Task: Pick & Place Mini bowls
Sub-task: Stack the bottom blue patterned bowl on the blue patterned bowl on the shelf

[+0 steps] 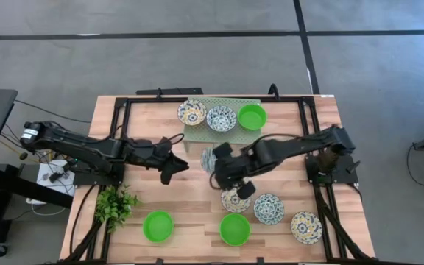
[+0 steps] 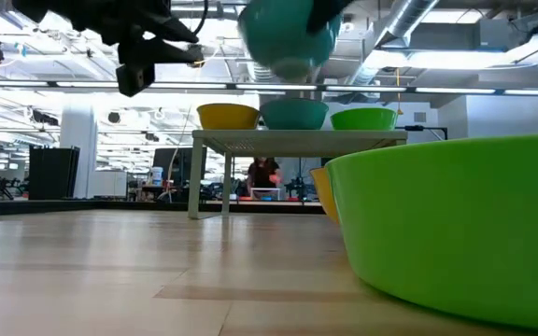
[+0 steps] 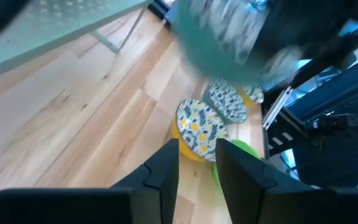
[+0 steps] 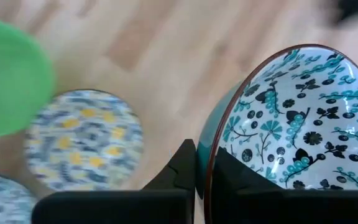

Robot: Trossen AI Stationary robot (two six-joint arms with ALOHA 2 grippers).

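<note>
Right gripper fingers pinching patterned bowl above table

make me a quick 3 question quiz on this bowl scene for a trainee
1. What is the right gripper clamped on?
2. True or false: all three bowls on the pale green rack are plain green.
3. Near the leafy plant sits: A) a plain green bowl B) a patterned bowl.

Key:
1. The rim of a teal patterned bowl, lifted off the table.
2. False: only one green bowl is.
3. A, the green bowl.
</note>
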